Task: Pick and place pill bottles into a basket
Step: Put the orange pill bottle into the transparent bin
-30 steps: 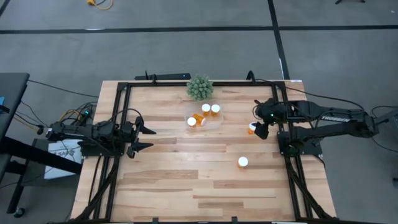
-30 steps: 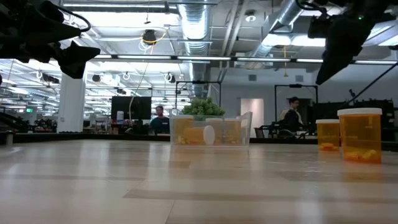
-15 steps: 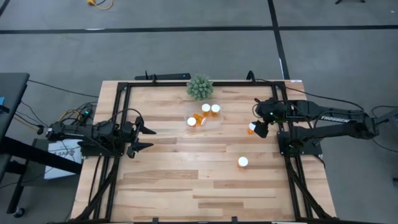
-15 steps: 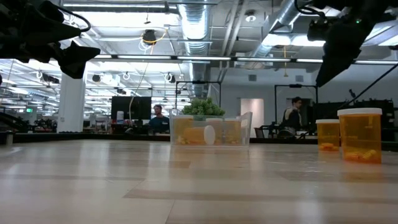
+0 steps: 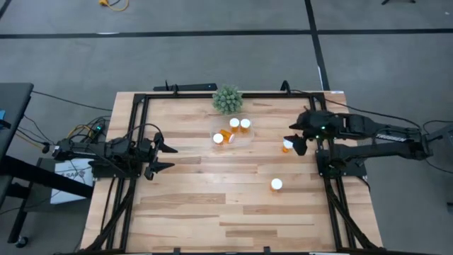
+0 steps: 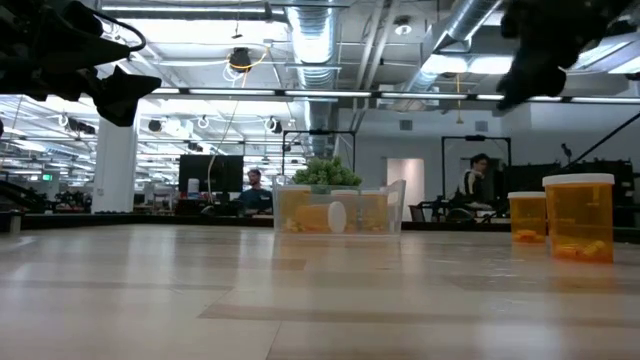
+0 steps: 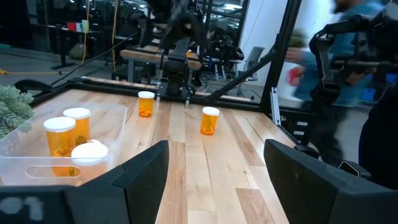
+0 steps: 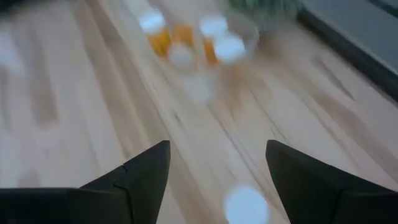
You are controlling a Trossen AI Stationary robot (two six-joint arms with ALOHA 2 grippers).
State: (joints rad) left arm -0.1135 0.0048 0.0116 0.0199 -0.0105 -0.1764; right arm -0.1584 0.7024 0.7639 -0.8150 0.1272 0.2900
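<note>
The clear basket sits at the table's far middle and holds several orange pill bottles with white caps; one lies on its side. Two more bottles stand upright on the wood: one just beside my right gripper, one nearer the front. My right gripper is open and empty above the first bottle, whose white cap shows between its fingers. My left gripper is open and empty at the table's left side.
A spiky green plant stands just behind the basket at the far edge. A black frame runs around the table. Bare wood lies across the front half. People show in the room beyond the table.
My right gripper has risen and tilted up a little toward the basket, staying open. The bottles and my left gripper have kept still.
</note>
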